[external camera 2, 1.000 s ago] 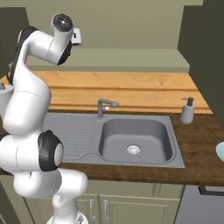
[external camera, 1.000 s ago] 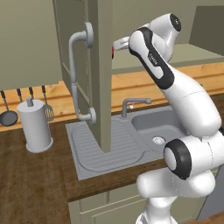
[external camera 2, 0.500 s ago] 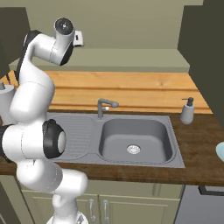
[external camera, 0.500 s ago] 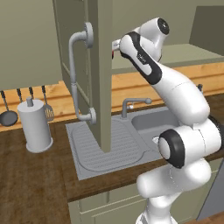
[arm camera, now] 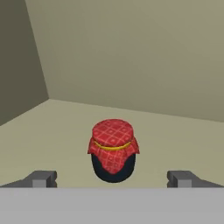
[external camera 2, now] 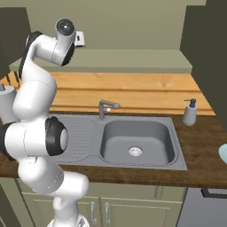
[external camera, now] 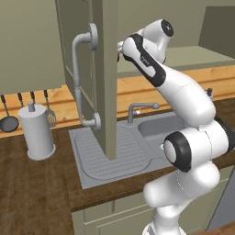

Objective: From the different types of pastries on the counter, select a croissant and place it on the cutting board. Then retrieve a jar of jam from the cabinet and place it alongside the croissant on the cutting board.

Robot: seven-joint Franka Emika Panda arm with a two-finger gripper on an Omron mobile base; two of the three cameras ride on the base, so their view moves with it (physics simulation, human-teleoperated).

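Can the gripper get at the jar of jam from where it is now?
Probably yes. In the hand view the jar of jam stands alone on the cabinet floor, centred ahead of the open gripper, nothing between them.

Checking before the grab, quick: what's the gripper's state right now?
Gripper: open, holding nothing; its fingertips stand wide apart on either side of the jar of jam inside the cabinet.

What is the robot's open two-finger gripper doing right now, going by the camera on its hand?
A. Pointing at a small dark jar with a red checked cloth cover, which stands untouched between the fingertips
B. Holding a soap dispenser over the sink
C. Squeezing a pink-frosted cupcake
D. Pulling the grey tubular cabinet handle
A. In the hand view the small dark jar with a red checked cloth cover stands upright on the pale cabinet shelf, ahead of the open gripper, whose fingertips sit wide apart on either side, clear of it.
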